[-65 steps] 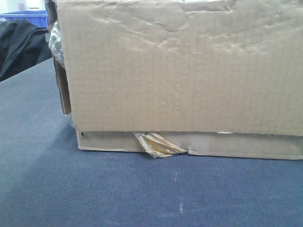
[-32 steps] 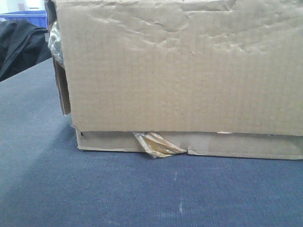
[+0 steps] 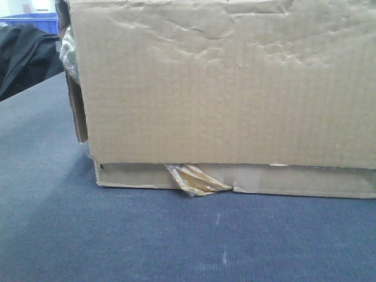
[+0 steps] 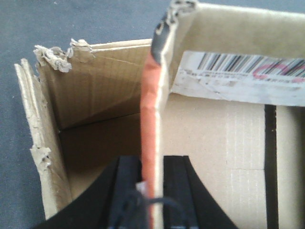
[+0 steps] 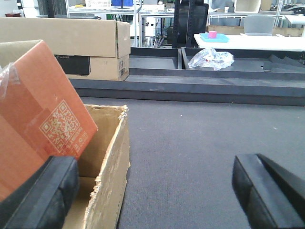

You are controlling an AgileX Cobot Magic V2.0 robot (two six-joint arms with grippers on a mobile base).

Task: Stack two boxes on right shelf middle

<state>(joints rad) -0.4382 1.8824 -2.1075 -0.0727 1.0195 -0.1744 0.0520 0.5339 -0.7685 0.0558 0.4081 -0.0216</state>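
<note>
A large creased brown cardboard box (image 3: 223,88) fills the front view on a blue-grey carpeted surface, with yellowish tape (image 3: 197,179) peeling at its low flap edge. In the left wrist view my left gripper (image 4: 152,162) is shut on an orange-faced upright flap (image 4: 148,109) of the open box (image 4: 90,95). My right gripper (image 5: 155,176) is wide open and straddles the box's torn side wall (image 5: 112,162), with the left finger inside and the right finger over the carpet. The orange flap with a QR code (image 5: 43,109) stands to its left. A second brown box (image 5: 66,43) sits further back. The shelf is out of view.
Black cloth (image 3: 23,53) and a blue bin (image 3: 35,20) lie left of the box. A dark raised ledge with trays (image 5: 190,88) crosses behind the carpet and holds a crumpled plastic bag (image 5: 211,58). A white table (image 5: 257,42) stands beyond.
</note>
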